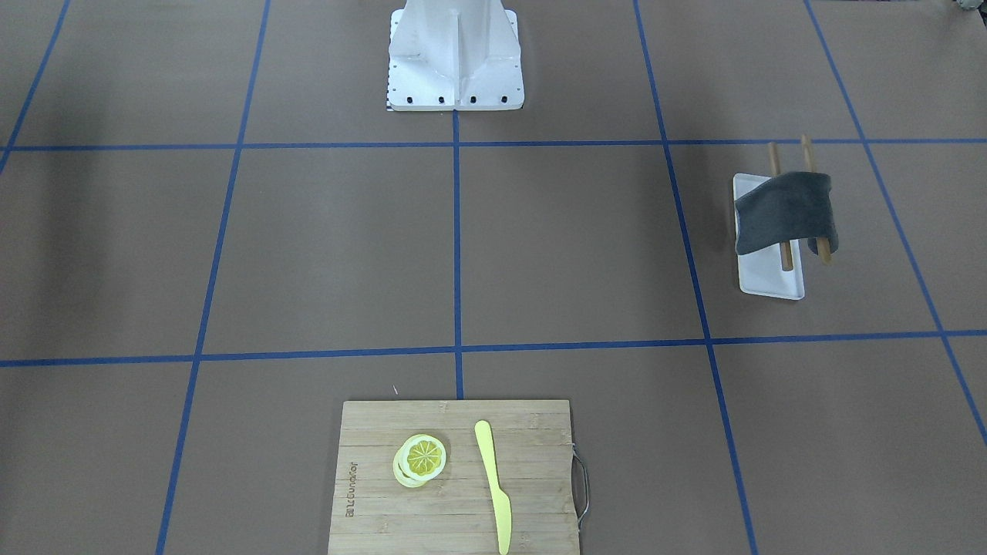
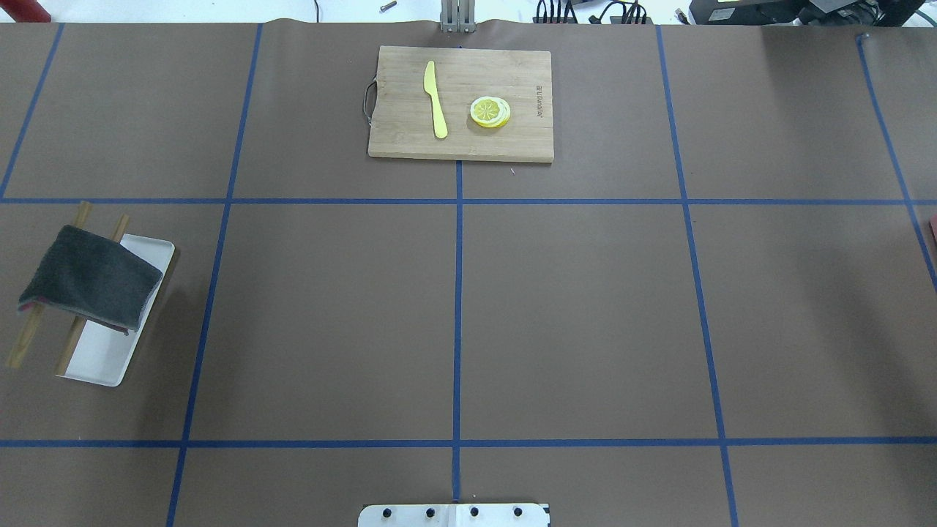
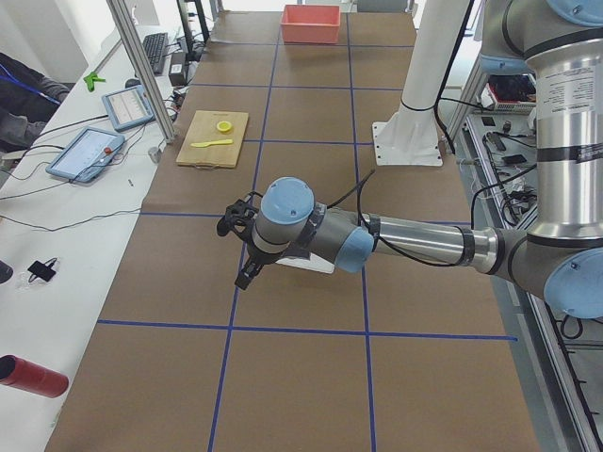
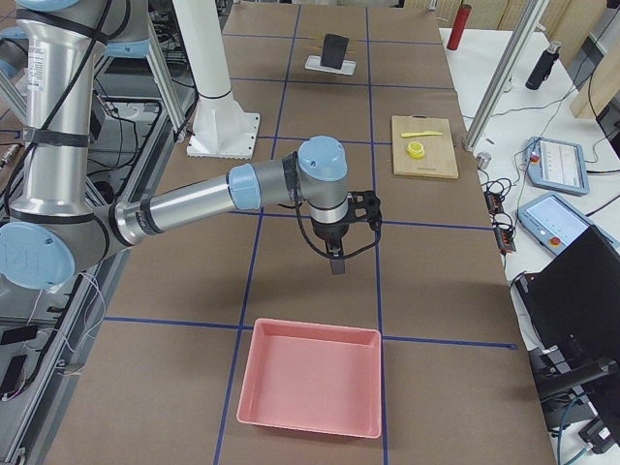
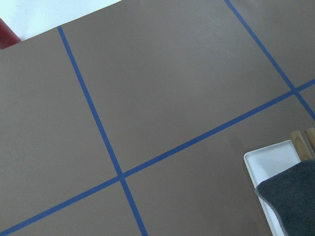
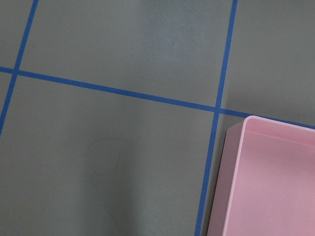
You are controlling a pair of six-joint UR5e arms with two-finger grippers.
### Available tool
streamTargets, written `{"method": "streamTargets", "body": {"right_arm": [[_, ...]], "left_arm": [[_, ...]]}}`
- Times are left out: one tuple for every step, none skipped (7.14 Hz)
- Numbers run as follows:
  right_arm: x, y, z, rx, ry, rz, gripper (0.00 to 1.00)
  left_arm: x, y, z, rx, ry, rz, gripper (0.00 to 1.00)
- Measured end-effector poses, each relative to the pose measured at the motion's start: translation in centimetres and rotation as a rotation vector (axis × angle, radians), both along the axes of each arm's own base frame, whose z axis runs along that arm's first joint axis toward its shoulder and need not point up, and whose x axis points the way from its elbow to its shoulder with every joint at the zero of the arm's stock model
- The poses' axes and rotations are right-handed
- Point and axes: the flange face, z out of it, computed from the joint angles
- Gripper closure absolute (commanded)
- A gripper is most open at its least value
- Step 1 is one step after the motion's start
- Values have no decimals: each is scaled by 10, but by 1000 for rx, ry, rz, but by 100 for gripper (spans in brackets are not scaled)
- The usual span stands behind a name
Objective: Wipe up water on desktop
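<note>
Table [image 2: 571,315], brown and blue-taped, lies beneath both arms. Grey cloth [image 2: 91,278] drapes over sticks [image 2: 22,344] above a white tray [image 2: 102,359], likely for easy pinching. Jaws of left gripper [image 3: 245,273] and right gripper [image 4: 336,262]: cannot tell whether parted.

Bamboo cutting board [image 2: 527,139]: yellow knife [image 2: 435,99] and lemon slices [image 2: 490,112] lie on it, apart; white tray [image 2: 102,359] and pink bin [image 4: 310,378] well apart from it

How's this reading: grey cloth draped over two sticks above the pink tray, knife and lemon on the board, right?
Wrong tray colour: the overhead view shows the cloth over the sticks above a white tray. Knife and lemon are on the board.
</note>
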Motion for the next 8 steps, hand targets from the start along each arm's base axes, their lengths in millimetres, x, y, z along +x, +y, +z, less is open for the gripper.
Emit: {"method": "streamTargets", "body": {"right_arm": [[0,0,-1,-1,0,3,0],[-1,0,-1,-9,-1,13,0],[-2,-1,-2,-19,-2,23,0],[-3,-1,-2,-25,2,30,0],[-3,-2,-2,-31,9,39,0],[-4,-3,-3,-35,17,45,0],[-4,-4,-3,-36,22,48,0],[-4,-4,-3,-36,24,49,0]], "left_arm": [[13,2,-2,-59,42,-13,1],[30,6,-3,-118,82,-34,2],[53,10,-5,-178,121,-54,2],[78,14,-7,-236,153,-58,2],[103,18,-9,-271,168,-50,2],[124,21,-10,-280,169,-40,2],[142,25,-11,-282,171,-27,4],[157,29,-13,-280,174,-10,16]]}}
